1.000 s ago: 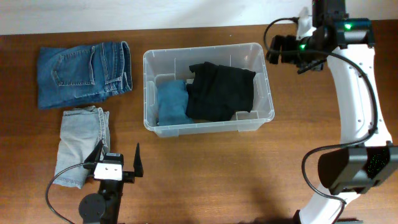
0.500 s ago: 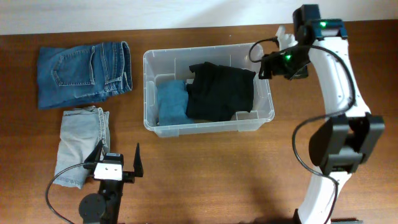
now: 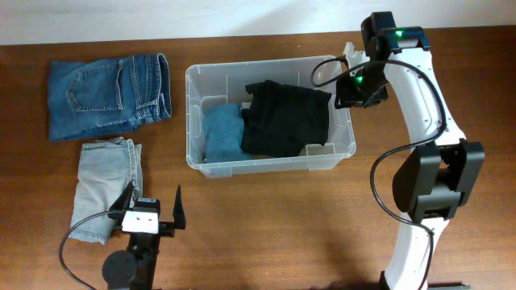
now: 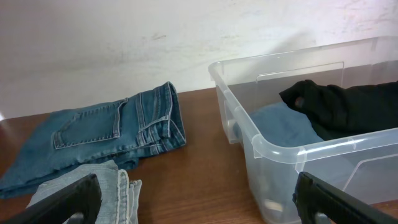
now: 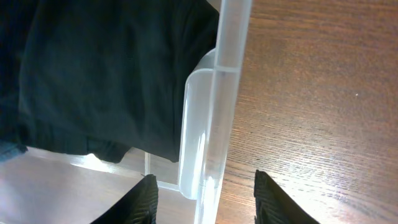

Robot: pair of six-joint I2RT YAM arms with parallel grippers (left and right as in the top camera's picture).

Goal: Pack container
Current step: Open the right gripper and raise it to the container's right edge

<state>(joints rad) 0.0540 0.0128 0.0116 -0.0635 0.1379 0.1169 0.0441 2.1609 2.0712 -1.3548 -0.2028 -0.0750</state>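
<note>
The clear container [image 3: 270, 165] stands mid-table, holding a black garment [image 3: 286, 119] and a folded blue one [image 3: 222, 133]. My right gripper [image 3: 348, 80] is at its right wall near the far corner. In the right wrist view the gripper [image 5: 205, 186] straddles the container rim [image 5: 214, 93], one finger inside by the black garment [image 5: 106, 74] and one outside over the table. Both fingers stand a little off the wall. My left gripper [image 3: 153, 201] rests open at the front left, and in its own view the gripper [image 4: 199, 199] holds nothing.
Folded dark blue jeans [image 3: 109, 95] lie at the far left. Light grey-blue jeans [image 3: 105, 189] lie nearer, beside my left gripper. From the left wrist, the container [image 4: 273, 146] is ahead on the right and the dark jeans [image 4: 106, 134] on the left.
My right arm has swung left and down from the far right corner to the container's right wall. Its jaws have narrowed around the rim. The left arm has not moved.
</note>
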